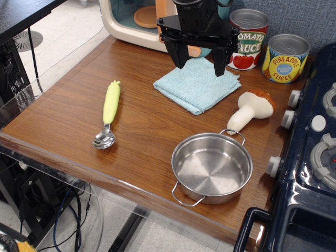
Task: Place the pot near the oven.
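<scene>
The stainless-steel pot (212, 167) sits empty and upright at the front edge of the wooden counter (68, 113), well apart from the toy oven (137, 23), which stands at the back; the blue folded cloth (198, 84) lies between the pot and the oven, and the toy mushroom (251, 109) lies just beyond the pot's far loop handle (233, 134), near it but seemingly not touching; the dark blue stove (310, 157) flanks the pot closely on its right side, with a white knob (273, 166) just beside the rim.

The gripper (201, 59) hangs above the cloth with its fingers (179, 55) spread apart and holding nothing, so the step in hand looks like the reach down to the pot; the grasp is not yet made.

To do it well, the arm should travel toward the front edge and descend over one wall of the pot, one finger inside the bowl and one outside, pinching the rim; the side of the rim away from the stove seems the safer choice, since the knob leaves little room on the other; the wire handles look too thin and springy for a sure hold. The polished steel is likely slippery, so a firm closure before lifting matters; the lift should clear the mushroom and the cloth. The yellow-handled spoon (108, 112), well to the pot's left, and the two cans (268, 47) beyond the cloth are out of the way.
</scene>
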Robot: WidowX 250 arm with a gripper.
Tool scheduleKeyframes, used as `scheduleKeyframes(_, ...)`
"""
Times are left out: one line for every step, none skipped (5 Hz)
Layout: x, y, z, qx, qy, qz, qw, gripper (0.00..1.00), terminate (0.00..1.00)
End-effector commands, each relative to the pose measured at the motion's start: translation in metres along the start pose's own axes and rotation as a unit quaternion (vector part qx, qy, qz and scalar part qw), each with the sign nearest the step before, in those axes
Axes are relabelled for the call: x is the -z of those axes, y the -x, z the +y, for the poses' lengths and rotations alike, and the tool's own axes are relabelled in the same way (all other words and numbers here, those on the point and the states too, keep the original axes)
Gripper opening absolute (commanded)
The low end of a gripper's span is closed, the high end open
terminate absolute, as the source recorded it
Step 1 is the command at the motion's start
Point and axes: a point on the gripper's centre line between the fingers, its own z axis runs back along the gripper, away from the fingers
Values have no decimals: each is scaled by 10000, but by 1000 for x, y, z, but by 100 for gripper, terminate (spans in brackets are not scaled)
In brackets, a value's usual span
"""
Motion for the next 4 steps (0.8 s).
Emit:
scheduleKeyframes(0,0,0,0,0,0,10000,100,0)
scheduleKeyframes(4,17,5,29,-21,224,9997,100,0)
scheduleKeyframes(0,34,6,92,2,377,9992,100,0)
scheduleKeyframes(2,53,3,253,-238,645,9973,100,0)
